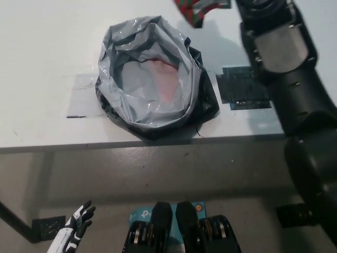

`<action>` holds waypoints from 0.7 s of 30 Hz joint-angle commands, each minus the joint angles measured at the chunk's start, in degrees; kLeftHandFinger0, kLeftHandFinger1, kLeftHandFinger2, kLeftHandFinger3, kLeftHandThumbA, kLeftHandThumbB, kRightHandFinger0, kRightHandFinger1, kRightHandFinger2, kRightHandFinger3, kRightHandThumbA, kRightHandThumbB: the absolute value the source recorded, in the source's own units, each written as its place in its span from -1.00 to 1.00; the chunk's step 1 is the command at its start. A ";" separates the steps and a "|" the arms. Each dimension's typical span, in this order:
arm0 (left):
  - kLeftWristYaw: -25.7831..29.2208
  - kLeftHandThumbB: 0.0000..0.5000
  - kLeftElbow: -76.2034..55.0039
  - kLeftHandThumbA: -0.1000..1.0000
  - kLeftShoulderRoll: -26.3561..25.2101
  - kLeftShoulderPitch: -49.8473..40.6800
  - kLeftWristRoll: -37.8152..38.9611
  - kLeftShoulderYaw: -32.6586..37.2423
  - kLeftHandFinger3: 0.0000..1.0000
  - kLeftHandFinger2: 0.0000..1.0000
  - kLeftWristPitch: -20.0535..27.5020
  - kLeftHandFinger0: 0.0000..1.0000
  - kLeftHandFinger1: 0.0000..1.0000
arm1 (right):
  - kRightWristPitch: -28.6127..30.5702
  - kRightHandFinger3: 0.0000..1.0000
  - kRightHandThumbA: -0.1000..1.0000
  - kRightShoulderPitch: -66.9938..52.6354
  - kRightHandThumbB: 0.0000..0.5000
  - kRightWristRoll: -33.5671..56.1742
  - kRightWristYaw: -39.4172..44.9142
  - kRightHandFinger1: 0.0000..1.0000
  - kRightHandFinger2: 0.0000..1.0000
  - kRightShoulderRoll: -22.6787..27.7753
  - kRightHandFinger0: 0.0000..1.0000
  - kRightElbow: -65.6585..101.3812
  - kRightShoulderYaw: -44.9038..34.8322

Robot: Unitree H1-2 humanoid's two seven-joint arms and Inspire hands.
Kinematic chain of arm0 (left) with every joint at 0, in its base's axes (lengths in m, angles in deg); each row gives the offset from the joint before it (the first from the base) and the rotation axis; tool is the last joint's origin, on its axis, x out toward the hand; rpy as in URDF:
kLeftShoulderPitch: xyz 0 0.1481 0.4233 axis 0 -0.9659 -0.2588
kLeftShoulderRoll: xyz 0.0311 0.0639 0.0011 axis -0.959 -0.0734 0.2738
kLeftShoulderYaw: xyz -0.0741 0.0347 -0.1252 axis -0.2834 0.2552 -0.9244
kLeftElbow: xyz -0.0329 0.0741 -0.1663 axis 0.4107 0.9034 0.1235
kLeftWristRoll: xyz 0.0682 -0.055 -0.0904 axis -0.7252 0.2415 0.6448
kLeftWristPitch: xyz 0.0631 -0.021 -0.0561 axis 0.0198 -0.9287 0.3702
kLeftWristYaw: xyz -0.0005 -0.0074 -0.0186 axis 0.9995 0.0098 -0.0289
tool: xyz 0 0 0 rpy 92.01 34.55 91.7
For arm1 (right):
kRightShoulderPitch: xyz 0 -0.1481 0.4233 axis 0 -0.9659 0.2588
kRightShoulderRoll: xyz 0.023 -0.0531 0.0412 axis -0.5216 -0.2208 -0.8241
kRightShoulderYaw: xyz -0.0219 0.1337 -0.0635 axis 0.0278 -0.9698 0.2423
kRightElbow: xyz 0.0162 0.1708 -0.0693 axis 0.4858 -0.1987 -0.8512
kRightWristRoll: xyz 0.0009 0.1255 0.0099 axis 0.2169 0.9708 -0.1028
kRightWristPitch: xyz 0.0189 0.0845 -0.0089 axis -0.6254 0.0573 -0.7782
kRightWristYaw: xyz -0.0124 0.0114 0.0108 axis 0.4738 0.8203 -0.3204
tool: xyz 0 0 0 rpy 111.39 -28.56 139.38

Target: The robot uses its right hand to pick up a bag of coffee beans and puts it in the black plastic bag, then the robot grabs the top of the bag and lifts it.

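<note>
I see the black plastic bag (150,87) sitting open on the white counter (42,47), its crinkled glossy film folded outward so the grey lining and a pinkish patch inside show. The coffee bean bag (194,10), red and green patterned, hangs at the top edge, above and just right of the open mouth. My black right arm (287,79) reaches up to it, but the hand is out of frame. My left hand (78,224) rests low at lower left, fingers spread and holding nothing. A square of black tape (239,87) lies beside the plastic bag.
</note>
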 commanded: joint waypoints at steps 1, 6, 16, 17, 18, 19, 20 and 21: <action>-0.48 0.35 -0.73 0.91 -1.15 0.38 -0.11 -0.30 1.00 1.00 2.00 1.00 1.00 | 0.81 0.64 -1.00 4.69 -0.38 -0.89 -2.06 -0.20 0.59 -2.39 -1.00 1.82 1.92; -0.77 0.33 -0.49 0.92 -1.26 0.82 0.06 -0.21 1.00 1.00 2.13 1.00 1.00 | 1.62 0.65 -1.00 4.02 -0.35 -0.51 -2.43 -0.08 0.66 -4.30 -0.99 0.58 2.69; -1.30 0.26 -1.04 0.88 -1.30 1.32 0.33 -0.05 1.00 1.00 1.40 1.00 1.00 | 5.07 0.60 -1.00 3.13 -0.30 -0.32 -3.98 -0.04 0.51 -6.75 -1.00 -2.23 3.44; -1.30 0.27 -1.06 0.88 -1.28 1.34 0.37 -0.06 1.00 1.00 1.39 1.00 1.00 | 5.27 0.56 -1.00 3.08 -0.24 -0.30 -4.02 -0.04 0.53 -6.79 -0.99 -2.38 3.46; -1.37 0.27 -1.20 0.88 -1.41 1.48 0.35 -0.07 1.00 1.00 1.20 1.00 1.00 | 5.95 0.53 -1.00 2.65 -0.34 -0.25 -3.93 -0.11 0.51 -6.82 -1.00 -2.80 3.61; -1.40 0.27 -1.26 0.88 -1.45 1.54 0.33 -0.06 1.00 1.00 1.11 1.00 1.00 | 6.24 0.53 -1.00 2.46 -0.35 -0.20 -3.82 -0.12 0.51 -6.81 -1.00 -2.96 3.65; -1.38 0.28 -1.36 0.89 -1.51 1.62 0.20 -0.05 1.00 1.00 0.92 1.00 1.00 | 6.30 0.49 -1.00 2.03 -0.38 -0.25 -3.63 -0.15 0.51 -6.80 -1.00 -2.93 3.83; -1.43 0.28 -1.36 0.89 -1.56 1.70 0.18 -0.02 1.00 1.00 0.89 1.00 1.00 | 6.35 0.43 -1.00 1.61 -0.39 -0.61 -3.83 -0.19 0.50 -6.82 -1.00 -2.87 4.16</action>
